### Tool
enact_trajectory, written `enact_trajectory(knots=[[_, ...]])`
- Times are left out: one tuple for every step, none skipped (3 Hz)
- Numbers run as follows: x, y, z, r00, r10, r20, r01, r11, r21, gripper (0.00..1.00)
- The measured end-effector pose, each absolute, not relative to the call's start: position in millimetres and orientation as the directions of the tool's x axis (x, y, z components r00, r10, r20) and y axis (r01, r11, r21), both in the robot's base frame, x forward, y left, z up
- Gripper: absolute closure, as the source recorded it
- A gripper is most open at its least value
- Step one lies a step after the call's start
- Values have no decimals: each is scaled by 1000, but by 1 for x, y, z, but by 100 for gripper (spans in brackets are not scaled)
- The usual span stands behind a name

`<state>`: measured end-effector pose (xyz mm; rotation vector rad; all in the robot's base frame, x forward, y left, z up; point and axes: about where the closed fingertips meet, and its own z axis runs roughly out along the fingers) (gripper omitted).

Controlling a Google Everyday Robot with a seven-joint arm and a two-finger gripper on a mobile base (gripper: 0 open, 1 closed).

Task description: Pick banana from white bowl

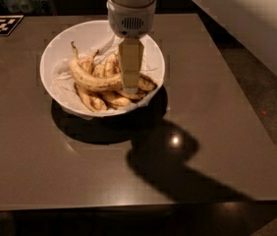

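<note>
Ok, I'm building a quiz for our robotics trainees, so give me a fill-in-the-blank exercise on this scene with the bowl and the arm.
1. The white bowl holds several ____.
2. The gripper hangs over the longest banana, at the end opposite its ____.
3. As the camera sees it, the checkered marker lies at the far ____ corner of the table.

Missing words: bananas; stem; left.

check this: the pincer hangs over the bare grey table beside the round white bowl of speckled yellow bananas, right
No. The camera view shows the pincer hanging over the round white bowl itself, low at the long curved speckled yellow banana, not over the bare grey table beside it. The rest holds.
</note>
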<state>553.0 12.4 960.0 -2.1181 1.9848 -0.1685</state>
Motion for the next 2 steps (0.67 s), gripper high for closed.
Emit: enact_trajectory(knots=[[558,24,951,92,-993,-80,-973,-72,-221,0],[560,37,943,113,-991,-71,-974,-97,-203,0]])
